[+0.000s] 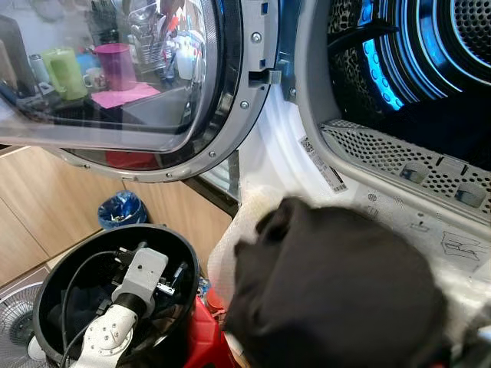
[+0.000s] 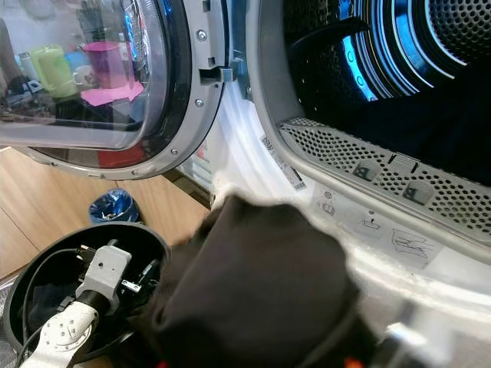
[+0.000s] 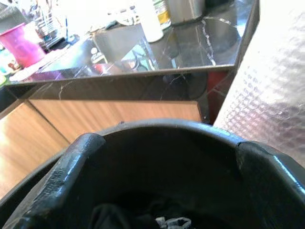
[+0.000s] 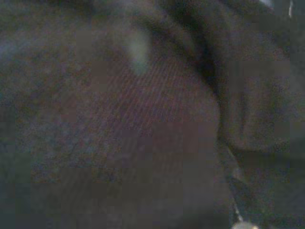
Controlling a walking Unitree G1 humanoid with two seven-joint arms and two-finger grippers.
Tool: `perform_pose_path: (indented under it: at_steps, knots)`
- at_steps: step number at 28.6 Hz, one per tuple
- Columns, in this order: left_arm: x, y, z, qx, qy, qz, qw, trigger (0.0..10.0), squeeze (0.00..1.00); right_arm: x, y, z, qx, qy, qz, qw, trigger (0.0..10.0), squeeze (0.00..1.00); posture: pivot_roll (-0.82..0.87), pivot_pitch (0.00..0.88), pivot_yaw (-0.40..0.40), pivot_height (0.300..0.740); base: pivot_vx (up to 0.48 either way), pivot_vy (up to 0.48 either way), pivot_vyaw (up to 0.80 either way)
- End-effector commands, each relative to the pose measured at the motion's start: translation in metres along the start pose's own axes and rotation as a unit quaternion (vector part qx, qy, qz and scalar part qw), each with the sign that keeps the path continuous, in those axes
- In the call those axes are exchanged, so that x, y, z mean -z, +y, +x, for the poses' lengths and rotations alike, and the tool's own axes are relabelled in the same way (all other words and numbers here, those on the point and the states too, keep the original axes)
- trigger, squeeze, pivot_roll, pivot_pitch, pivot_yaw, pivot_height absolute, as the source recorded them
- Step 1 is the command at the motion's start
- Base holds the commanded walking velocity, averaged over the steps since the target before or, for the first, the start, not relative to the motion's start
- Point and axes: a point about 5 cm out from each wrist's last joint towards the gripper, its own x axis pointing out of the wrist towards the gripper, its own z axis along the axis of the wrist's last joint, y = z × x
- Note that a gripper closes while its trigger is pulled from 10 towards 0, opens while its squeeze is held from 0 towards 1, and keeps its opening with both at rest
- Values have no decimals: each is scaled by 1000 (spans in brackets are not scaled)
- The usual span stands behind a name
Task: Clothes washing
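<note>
Nearest us, a bunched dark garment (image 1: 337, 291) bulges up in front of the washing machine (image 1: 284, 161), just below the lip of its open drum (image 1: 414, 69). We see no clear long axis in it; it is a rounded lump, its crown turned toward the drum mouth. Pale bubble wrap (image 1: 238, 238) shows at its left edge. The right wrist view has dark ribbed fabric pressed close, and we cannot tell how the right gripper's fingers stand. The round glass door (image 1: 130, 84) is swung open to the left. Below it stands a black bucket (image 1: 54, 284), with our left gripper (image 3: 162, 157) reaching inside, fingers spread apart over dark clothes at the bottom. A blue bag (image 1: 121, 208) lies beyond the bucket's far rim.
</note>
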Motion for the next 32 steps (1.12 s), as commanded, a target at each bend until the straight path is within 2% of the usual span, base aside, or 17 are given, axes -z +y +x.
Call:
perform_pose_path:
  at_steps: [1, 4, 5, 7, 10, 12, 16, 19, 20, 21, 24, 26, 27, 28, 30, 32]
  knots:
    - [4, -5, 0, 9, 5, 3, 1000, 10000, 0, -17, 5, 5, -17, -36, -8, 999, 0, 0, 105, 23, 6, 740, 0, 0, 0]
    - [5, -9, 0, 9, 6, 0, 1000, 10000, 0, -33, -5, 19, -15, -83, -4, 996, 0, 0, 106, 16, -1, 740, 0, 0, 0]
    - [5, -11, 0, 12, 6, -1, 1000, 10000, 0, -42, -15, 31, -11, -102, -14, 995, 0, 0, 105, 12, -3, 740, 0, 0, 0]
    - [6, -13, 1, 13, 6, -2, 1000, 10000, 0, -50, -23, 42, -8, -115, -22, 993, 0, 0, 106, 7, -6, 740, 0, 0, 0]
    - [5, -14, 1, 14, 5, -2, 1000, 10000, 0, -59, -31, 51, -4, -135, -35, 990, 0, 0, 107, 5, -10, 740, 0, 0, 0]
    - [6, -14, 2, 13, 4, -2, 1000, 10000, 0, -73, -43, 62, 12, -173, -27, 984, 0, 0, 103, 3, -10, 740, 0, 0, 0]
    - [6, -17, 3, 15, 4, -3, 1000, 10000, 0, -95, -64, 83, 47, -195, -44, 979, 0, 0, 99, 0, -10, 740, 0, 0, 0]
    - [6, -18, 5, 15, 3, -4, 1000, 10000, 0, -117, -80, 107, 72, -200, -76, 974, 0, 0, 88, 0, -6, 740, 0, 0, 0]
    - [6, -18, 5, 16, 3, -5, 1000, 10000, 0, -125, -86, 111, 87, -200, -89, 972, 0, 0, 88, 0, -6, 740, 0, 0, 0]
    - [6, -18, 5, 16, 3, -5, 1000, 10000, 0, -125, -86, 111, 87, -200, -89, 972, 0, 0, 88, 0, -6, 740, 0, 0, 0]
    - [6, -21, 6, 23, 3, -5, 1000, 10000, 0, -149, -113, 122, 156, -205, -111, 960, 0, 0, 78, 0, -6, 740, 0, 0, 0]
    - [7, -22, 7, 25, 6, -5, 1000, 10000, 0, -158, -128, 128, 199, -189, -118, 954, 0, 0, 71, 2, -5, 740, 0, 0, 0]
    - [7, -23, 7, 26, 7, -4, 1000, 10000, 0, -167, -144, 133, 249, -174, -118, 945, 0, 0, 64, 2, -4, 740, 0, 0, 0]
    - [8, -24, 7, 26, 8, -4, 1000, 10000, 0, -170, -150, 135, 269, -167, -115, 942, 0, 0, 64, 2, -4, 740, 0, 0, 0]
    - [8, -26, 8, 30, 10, -5, 999, 10000, 0, -185, -174, 147, 340, -157, -112, 921, 0, 0, 45, 9, 2, 740, 0, 0, 0]
    - [8, -27, 9, 33, 11, -3, 999, 10000, 0, -184, -178, 153, 351, -136, -117, 919, 0, 0, 43, 10, 4, 740, 0, 0, 0]
